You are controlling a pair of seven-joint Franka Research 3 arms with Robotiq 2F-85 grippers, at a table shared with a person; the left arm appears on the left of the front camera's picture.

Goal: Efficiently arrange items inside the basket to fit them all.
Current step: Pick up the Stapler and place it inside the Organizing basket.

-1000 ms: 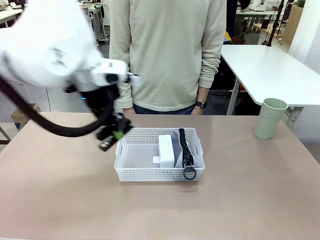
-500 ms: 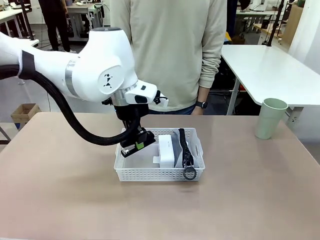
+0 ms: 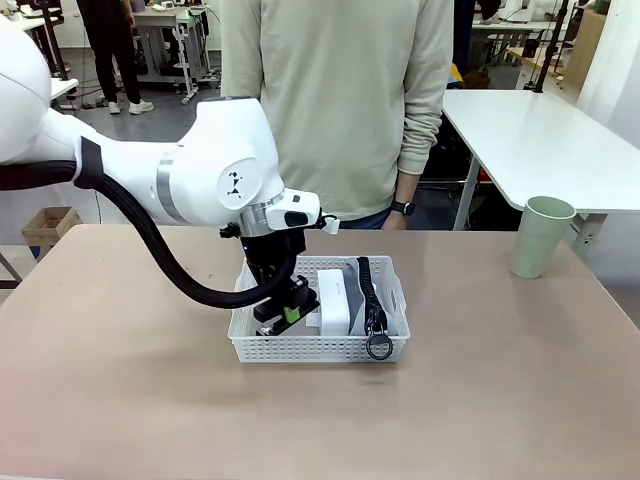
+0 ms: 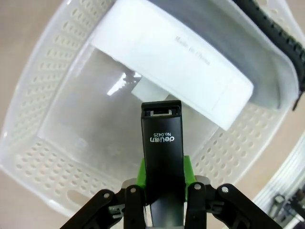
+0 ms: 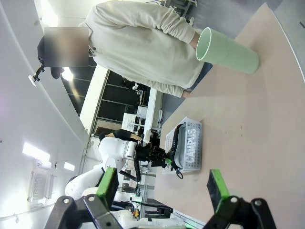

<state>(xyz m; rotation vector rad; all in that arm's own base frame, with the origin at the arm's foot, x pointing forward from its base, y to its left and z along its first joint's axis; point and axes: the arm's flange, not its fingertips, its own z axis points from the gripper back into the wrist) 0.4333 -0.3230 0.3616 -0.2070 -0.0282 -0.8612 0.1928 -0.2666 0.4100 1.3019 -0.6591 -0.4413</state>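
Black stapler (image 4: 162, 138), clamped between the left fingers (image 4: 141, 174), has come from outside the basket's (image 3: 300, 348) left wall down into its free left half, beside the white box (image 3: 338, 300); release looks next. Right fingers (image 5: 107, 183) gape empty; the green cup (image 3: 540, 235) waits outside, on the bench (image 3: 480, 400).

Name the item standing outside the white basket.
The pale green plastic cup, upright on the table; grey pouch and white box lie inside, black stapler is held over it.

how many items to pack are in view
4: white box and grey pouch in the basket, stapler gripped in the left end effector above its floor, green cup on the table outside.
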